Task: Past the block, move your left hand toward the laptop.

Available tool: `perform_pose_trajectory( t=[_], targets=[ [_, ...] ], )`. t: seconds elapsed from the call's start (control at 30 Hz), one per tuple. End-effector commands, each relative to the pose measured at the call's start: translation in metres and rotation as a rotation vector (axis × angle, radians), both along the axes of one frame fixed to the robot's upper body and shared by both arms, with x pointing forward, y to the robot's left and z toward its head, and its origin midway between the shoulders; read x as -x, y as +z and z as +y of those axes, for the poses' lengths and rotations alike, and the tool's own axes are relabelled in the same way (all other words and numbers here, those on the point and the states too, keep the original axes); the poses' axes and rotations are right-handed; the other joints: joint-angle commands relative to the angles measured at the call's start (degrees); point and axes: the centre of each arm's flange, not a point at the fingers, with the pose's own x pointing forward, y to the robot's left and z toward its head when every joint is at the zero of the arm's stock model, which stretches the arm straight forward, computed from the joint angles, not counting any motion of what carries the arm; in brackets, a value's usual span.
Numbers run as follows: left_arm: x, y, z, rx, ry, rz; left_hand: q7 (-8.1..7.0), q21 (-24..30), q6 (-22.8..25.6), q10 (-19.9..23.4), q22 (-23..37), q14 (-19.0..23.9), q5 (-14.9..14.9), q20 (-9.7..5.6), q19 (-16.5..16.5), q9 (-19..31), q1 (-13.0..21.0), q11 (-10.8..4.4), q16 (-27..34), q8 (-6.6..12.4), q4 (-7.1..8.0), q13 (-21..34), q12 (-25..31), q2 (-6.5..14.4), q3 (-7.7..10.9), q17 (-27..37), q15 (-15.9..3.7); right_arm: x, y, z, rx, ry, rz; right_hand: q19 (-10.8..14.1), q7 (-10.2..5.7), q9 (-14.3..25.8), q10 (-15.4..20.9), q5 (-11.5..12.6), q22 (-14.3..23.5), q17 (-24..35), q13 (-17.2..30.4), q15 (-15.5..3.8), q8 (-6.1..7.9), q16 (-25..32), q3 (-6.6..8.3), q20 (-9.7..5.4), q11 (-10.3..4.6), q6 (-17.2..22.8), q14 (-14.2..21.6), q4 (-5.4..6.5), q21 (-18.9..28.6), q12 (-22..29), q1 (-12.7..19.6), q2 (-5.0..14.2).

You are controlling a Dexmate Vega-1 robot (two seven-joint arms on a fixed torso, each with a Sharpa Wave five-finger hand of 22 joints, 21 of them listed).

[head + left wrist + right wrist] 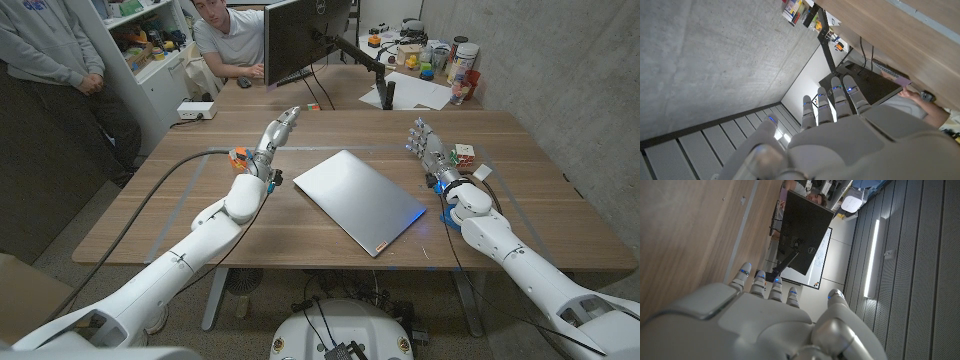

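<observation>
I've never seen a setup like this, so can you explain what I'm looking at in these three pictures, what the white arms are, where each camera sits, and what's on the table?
This is a two-armed robot at a wooden table.

The wide picture comes from a camera on its head, looking down. The other two come from cameras on its wrists, looking along the palm of each hand, so they appear turned.

The left hand is raised, fingers extended, holding nothing. A colourful block lies beside that arm. The right hand holds nothing either, with a second cube next to it.

A closed grey laptop lies between the arms. One person is behind the table, and another stands to its left.
</observation>
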Motion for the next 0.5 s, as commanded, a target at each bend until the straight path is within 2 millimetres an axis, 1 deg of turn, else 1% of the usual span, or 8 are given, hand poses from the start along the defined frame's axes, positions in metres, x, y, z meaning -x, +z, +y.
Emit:
perform_pose_trajectory(
  t=[0.03, 0.1, 0.23, 0.3, 0.33, 0.4, 0.47, 0.5],
  targets=[
    [0.037, 0.014, -0.054, -0.252, 0.223, -0.185, 0.06, 0.28, 0.4, 0.41, 0.2, -0.04, 0.4, 0.47, -0.01, 0.08, 0.03, 0.13, 0.29, 0.41, 0.04, 0.27, 0.2, 0.89, 0.45, 0.29, 0.37, -0.001, -0.001, -0.001, 0.001, 0.002, -0.001, -3.06, -0.3, 0.08, -0.04, 0.21, 0.3, 0.18, 0.3, 0.49, 0.31, 0.14, 0.35, 0.44, -0.01, 0.1, -0.03, -0.13, 0.18, 0.15, 0.05, 0.79],
    [0.041, 0.013, -0.065, -0.324, 0.274, -0.212, 0.06, 0.28, 0.4, 0.41, 0.2, -0.04, 0.4, 0.47, -0.01, 0.08, 0.03, 0.13, 0.29, 0.41, 0.04, 0.27, 0.2, 0.89, 0.45, 0.29, 0.37, -0.001, -0.001, -0.002, -0.002, 0.003, -0.002, -3.06, -0.33, 0.08, 0.01, 0.21, 0.31, 0.18, 0.3, 0.48, 0.31, 0.14, 0.35, 0.44, 0.03, 0.1, -0.04, -0.13, 0.18, 0.17, 0.04, 0.79],
    [0.044, 0.011, -0.073, -0.37, 0.301, -0.226, 0.06, 0.28, 0.4, 0.41, 0.2, -0.04, 0.4, 0.47, -0.01, 0.08, 0.03, 0.13, 0.29, 0.41, 0.04, 0.27, 0.2, 0.89, 0.45, 0.29, 0.37, -0.001, -0.002, -0.004, -0.003, 0.003, -0.004, -3.05, -0.37, 0.08, 0.03, 0.21, 0.31, 0.19, 0.3, 0.48, 0.28, 0.15, 0.35, 0.44, 0.16, 0.04, -0.03, -0.12, 0.17, 0.18, 0.03, 0.8],
    [0.046, 0.009, -0.081, -0.439, 0.353, -0.255, 0.06, 0.28, 0.4, 0.41, 0.2, -0.04, 0.4, 0.47, -0.01, 0.08, 0.03, 0.13, 0.29, 0.41, 0.04, 0.27, 0.2, 0.89, 0.45, 0.29, 0.37, -0.001, -0.002, -0.005, -0.004, 0.004, -0.005, -3.05, -0.41, 0.08, -0.02, 0.21, 0.31, 0.19, 0.3, 0.48, 0.29, 0.15, 0.35, 0.44, 0.19, 0.07, -0.03, -0.11, 0.17, 0.16, 0.02, 0.81],
    [0.046, 0.008, -0.084, -0.458, 0.361, -0.258, 0.06, 0.28, 0.4, 0.41, 0.2, -0.04, 0.4, 0.47, -0.01, 0.08, 0.03, 0.13, 0.29, 0.41, 0.04, 0.27, 0.2, 0.89, 0.45, 0.29, 0.37, -0.001, -0.002, -0.005, -0.006, 0.005, -0.005, -3.06, -0.41, 0.09, -0.06, 0.21, 0.31, 0.19, 0.3, 0.48, 0.29, 0.15, 0.35, 0.45, -0.17, 0.07, -0.04, -0.1, 0.16, 0.14, 0.0, 0.82],
    [0.046, 0.007, -0.087, -0.476, 0.363, -0.261, 0.06, 0.28, 0.4, 0.41, 0.2, -0.04, 0.4, 0.47, -0.01, 0.08, 0.03, 0.13, 0.29, 0.41, 0.04, 0.27, 0.2, 0.89, 0.45, 0.29, 0.37, -0.001, -0.002, -0.005, -0.005, 0.005, -0.005, -3.07, -0.4, 0.09, -0.02, 0.21, 0.31, 0.2, 0.3, 0.44, 0.28, 0.14, 0.34, 0.45, -0.02, 0.07, -0.06, -0.09, 0.15, 0.16, -0.02, 0.83],
    [0.046, 0.002, -0.096, -0.528, 0.372, -0.267, 0.06, 0.28, 0.4, 0.41, 0.2, -0.04, 0.4, 0.47, -0.01, 0.08, 0.03, 0.13, 0.29, 0.41, 0.04, 0.27, 0.2, 0.89, 0.45, 0.29, 0.37, -0.002, -0.003, -0.005, -0.002, 0.007, -0.005, -3.08, -0.4, 0.09, 0.0, 0.21, 0.31, 0.2, 0.3, 0.42, 0.28, 0.15, 0.34, 0.45, -0.04, 0.06, -0.05, -0.09, 0.15, 0.17, -0.03, 0.83],
    [0.046, 0.002, -0.096, -0.529, 0.373, -0.267, 0.06, 0.28, 0.4, 0.41, 0.2, -0.04, 0.4, 0.47, -0.01, 0.08, 0.03, 0.13, 0.29, 0.41, 0.04, 0.27, 0.2, 0.89, 0.45, 0.29, 0.37, -0.002, -0.003, -0.005, -0.002, 0.007, -0.005, -3.09, -0.38, 0.09, 0.0, 0.21, 0.31, 0.2, 0.3, 0.42, 0.28, 0.15, 0.34, 0.45, -0.03, 0.06, -0.05, -0.09, 0.14, 0.17, -0.04, 0.83]
  ],
)
